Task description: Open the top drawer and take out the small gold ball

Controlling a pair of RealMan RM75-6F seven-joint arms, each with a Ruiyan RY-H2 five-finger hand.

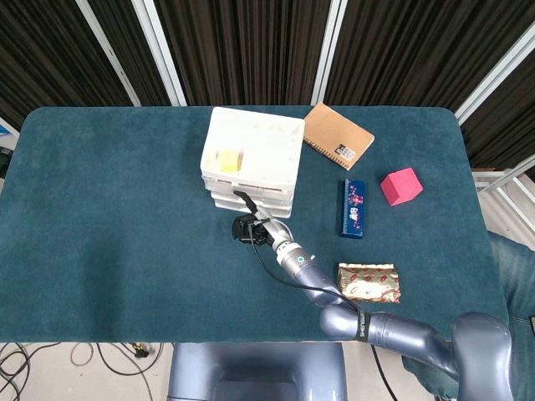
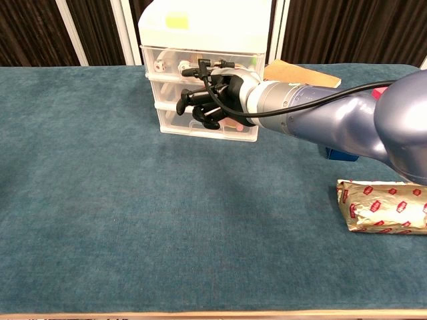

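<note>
A white drawer unit with three clear-fronted drawers stands at the back middle of the table. Its top drawer looks slightly open, and small items show dimly through the front. I cannot pick out the gold ball among them. My right hand is right at the drawer fronts with its dark fingers curled in. One finger reaches up to the top drawer's front edge. In the head view the right hand sits just before the unit's base. My left hand is in neither view.
A brown notebook lies by the unit's right side. A blue box, a pink cube and a gold-red packet lie to the right. A yellow note lies on top of the unit.
</note>
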